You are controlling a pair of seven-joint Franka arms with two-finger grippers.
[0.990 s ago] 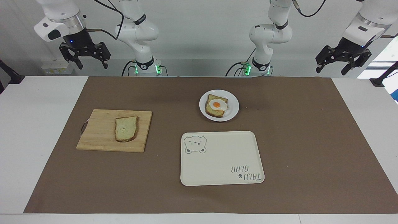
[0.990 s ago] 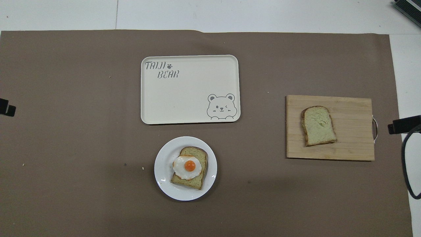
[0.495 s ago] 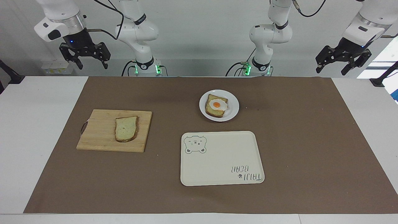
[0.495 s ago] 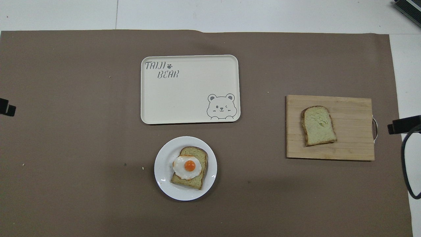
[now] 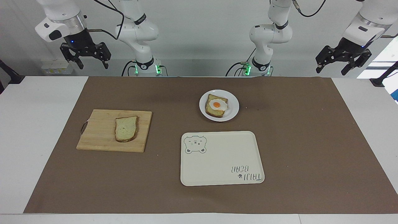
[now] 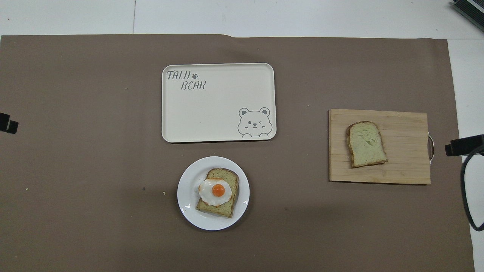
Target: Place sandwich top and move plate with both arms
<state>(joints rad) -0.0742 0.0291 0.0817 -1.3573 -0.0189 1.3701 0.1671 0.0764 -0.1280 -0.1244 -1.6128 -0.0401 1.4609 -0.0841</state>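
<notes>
The sandwich top [image 5: 126, 128] lies flat on a wooden cutting board [image 5: 99, 130] toward the right arm's end of the table; it also shows in the overhead view [image 6: 366, 144]. The white plate [image 5: 233, 105] sits near the robots at mid-table and bears a bread slice with a fried egg [image 5: 216, 105]; the plate also shows in the overhead view [image 6: 187, 196]. My right gripper [image 5: 92, 63] hangs open and empty, high over the table's edge by the board's end. My left gripper [image 5: 331, 70] hangs open and empty, high over the left arm's end.
A cream rectangular tray with a bear drawing [image 5: 222, 158] lies just farther from the robots than the plate. A brown mat [image 5: 295, 140] covers most of the white table. Only the grippers' tips show in the overhead view.
My right gripper has shifted very slightly toward the table's middle. The left arm, the bread, the plate and the tray have not moved.
</notes>
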